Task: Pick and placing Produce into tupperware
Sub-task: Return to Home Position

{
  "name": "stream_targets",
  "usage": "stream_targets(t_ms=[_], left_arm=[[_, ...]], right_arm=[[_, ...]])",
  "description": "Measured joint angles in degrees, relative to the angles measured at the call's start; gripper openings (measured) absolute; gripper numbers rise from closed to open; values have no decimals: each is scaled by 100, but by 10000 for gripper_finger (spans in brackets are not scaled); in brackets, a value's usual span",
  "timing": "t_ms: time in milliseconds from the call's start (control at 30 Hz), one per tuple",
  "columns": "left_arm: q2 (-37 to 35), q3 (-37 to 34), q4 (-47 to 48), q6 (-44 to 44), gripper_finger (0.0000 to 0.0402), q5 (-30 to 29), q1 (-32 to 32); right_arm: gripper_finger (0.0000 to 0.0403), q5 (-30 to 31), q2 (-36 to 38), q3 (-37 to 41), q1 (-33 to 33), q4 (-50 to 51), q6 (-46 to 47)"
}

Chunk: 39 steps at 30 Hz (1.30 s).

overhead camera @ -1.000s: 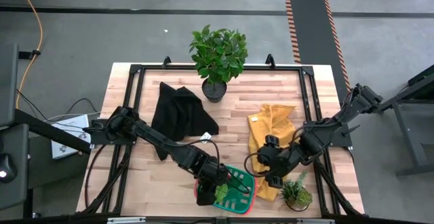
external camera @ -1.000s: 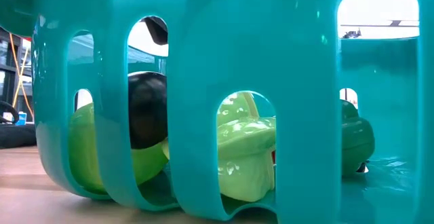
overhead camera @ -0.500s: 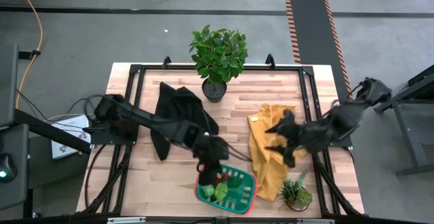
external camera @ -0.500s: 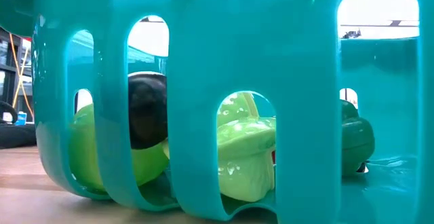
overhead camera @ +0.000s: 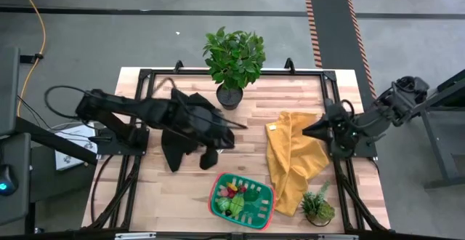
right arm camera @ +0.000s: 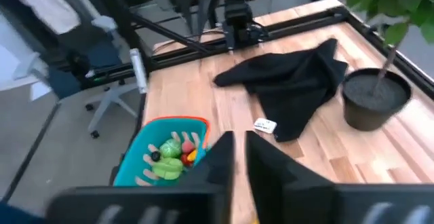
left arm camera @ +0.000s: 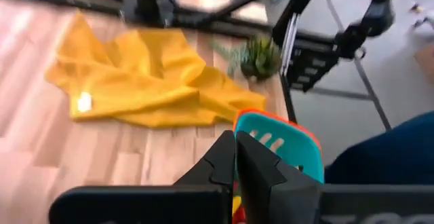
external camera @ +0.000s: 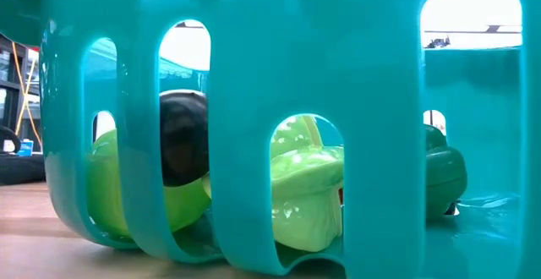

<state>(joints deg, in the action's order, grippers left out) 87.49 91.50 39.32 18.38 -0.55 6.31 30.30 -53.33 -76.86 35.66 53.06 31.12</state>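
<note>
The tupperware (overhead camera: 258,212), green with a red rim, stands near the table's front edge. The produce (overhead camera: 235,195) lies inside it: lime-green, dark green and red bits. The low view looks through its slotted wall (external camera: 254,59) at the lime-green pieces (external camera: 304,194). My left gripper (overhead camera: 208,159) hangs shut and empty above the black cloth, up and to the left of the tupperware (left arm camera: 288,142). My right gripper (overhead camera: 305,130) hangs shut and empty over the yellow cloth's far end, well away from the tupperware (right arm camera: 139,159).
A black cloth (overhead camera: 187,120) lies at the table's left middle and a yellow cloth (overhead camera: 290,156) at the right. A large potted plant (overhead camera: 234,62) stands at the far edge. A small plant (overhead camera: 317,207) stands at the near right corner, beside the tupperware.
Both grippers have risen and drawn away from the tupperware. The left went up and toward the far side, over the black cloth. The right went up toward the right edge, and its spread fingers have come together. The tupperware and produce stayed where they were.
</note>
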Motion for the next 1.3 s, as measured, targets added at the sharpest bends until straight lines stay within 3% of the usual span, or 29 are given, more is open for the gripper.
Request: stream_targets(t_ms=[67, 600, 833, 1033, 1100, 1300], left_arm=[[-203, 0, -27, -100, 5, -43, -90], [-1557, -5, 591, -858, 0, 24, -1321], [-2045, -91, 783, -1020, 0, 23, -1738], [-2877, -1149, 252, -683, 0, -11, -1840], [-3256, -1669, -81, -482, 0, -10, -1832], [-4513, -3336, -1227, 252, 0, -12, -1830]], right_arm=[[8, -81, 94, 0, -6, -15, -142], [0, -231, 949, 20, -880, 280, -564], [0, -97, 1978, 835, -992, -204, -417], [0, -393, 2959, 2117, -994, -1479, -346], [0, -767, 3230, 2530, -992, -2162, -594], [0, -958, 4046, 3692, -992, -3510, -942]])
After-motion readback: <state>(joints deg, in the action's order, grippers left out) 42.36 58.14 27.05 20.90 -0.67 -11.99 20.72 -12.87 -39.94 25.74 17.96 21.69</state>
